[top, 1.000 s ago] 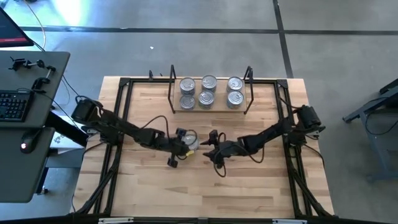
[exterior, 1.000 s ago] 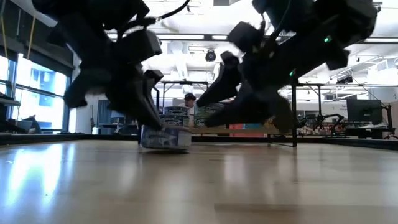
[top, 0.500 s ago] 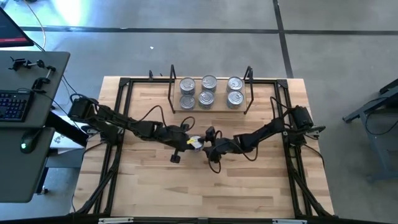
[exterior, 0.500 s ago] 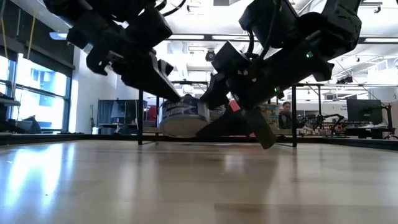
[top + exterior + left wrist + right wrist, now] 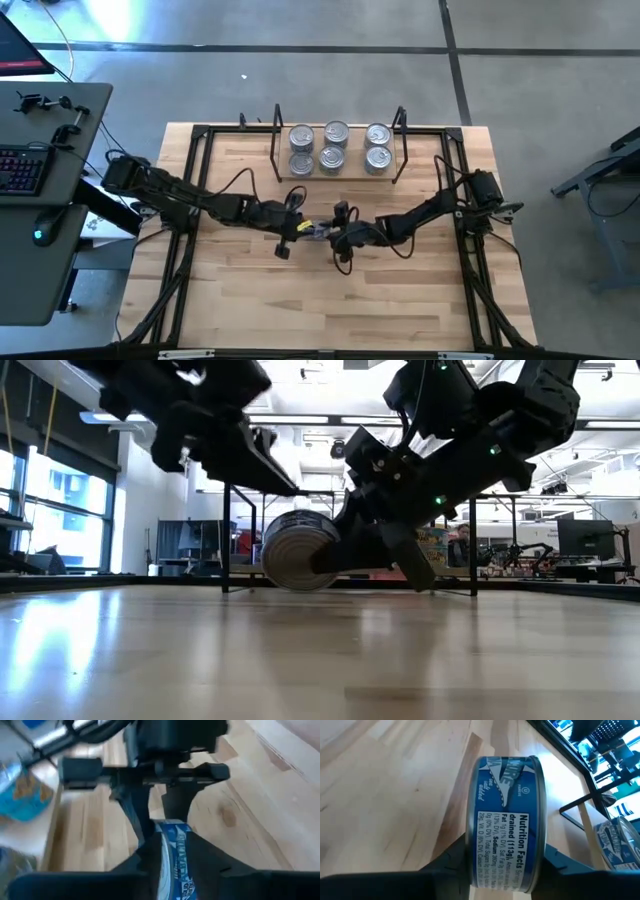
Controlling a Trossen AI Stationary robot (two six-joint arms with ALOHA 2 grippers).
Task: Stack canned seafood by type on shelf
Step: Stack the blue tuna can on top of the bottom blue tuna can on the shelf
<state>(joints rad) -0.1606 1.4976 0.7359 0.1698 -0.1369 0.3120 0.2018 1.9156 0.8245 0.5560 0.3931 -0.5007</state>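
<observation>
Right gripper (image 5: 330, 233) is clamped on a blue-labelled tin (image 5: 505, 842), turned on its edge and held clear above the worktop (image 5: 400, 300), one finger (image 5: 450, 862) against each flat face. Left gripper (image 5: 303, 228) sits just beside it, fingers slightly parted above the same tin; whether they touch it is unclear. Well beyond both grippers, the shelf (image 5: 338, 176) carries six silver-lidded tins (image 5: 332, 133) in three pairs, with nothing between.
</observation>
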